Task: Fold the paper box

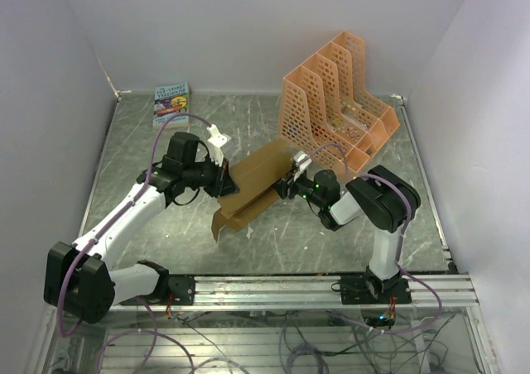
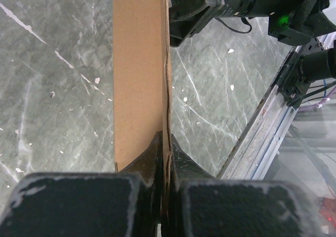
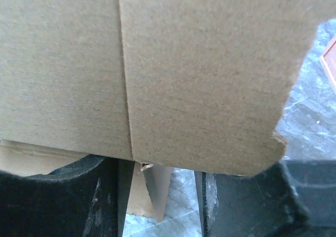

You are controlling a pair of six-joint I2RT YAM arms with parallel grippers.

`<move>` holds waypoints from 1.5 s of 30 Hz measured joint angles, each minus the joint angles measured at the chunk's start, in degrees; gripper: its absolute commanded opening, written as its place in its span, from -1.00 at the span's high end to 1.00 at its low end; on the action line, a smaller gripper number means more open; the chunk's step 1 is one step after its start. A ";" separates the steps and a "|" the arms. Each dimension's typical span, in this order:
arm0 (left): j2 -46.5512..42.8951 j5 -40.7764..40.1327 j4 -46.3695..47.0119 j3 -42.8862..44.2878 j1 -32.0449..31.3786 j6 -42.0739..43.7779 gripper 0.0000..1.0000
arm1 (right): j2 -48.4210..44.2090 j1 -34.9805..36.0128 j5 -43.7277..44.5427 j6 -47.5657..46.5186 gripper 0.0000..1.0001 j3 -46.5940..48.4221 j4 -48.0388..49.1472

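Left wrist: left claw clamps the paper box; right claw apparently parted.

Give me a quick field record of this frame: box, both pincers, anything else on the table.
paper box: tan cardboard, partly folded, between the two arms
left pincer: shut on the box's edge
right pincer: jaws apart, at the box's right side, a panel across its tips
rack: orange, perforated, far right on the table
book: small, colourful, far left corner
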 measured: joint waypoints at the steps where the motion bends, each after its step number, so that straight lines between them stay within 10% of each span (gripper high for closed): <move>1: 0.00 0.00 0.02 0.00 0.00 0.09 0.86 | -0.50 -0.13 -0.48 -0.07 0.07 -0.26 -0.11; 45: -1.25 -0.92 -0.81 1.07 -0.39 -4.68 0.86 | -15.30 -9.64 -23.71 -5.53 -0.12 -0.42 -23.91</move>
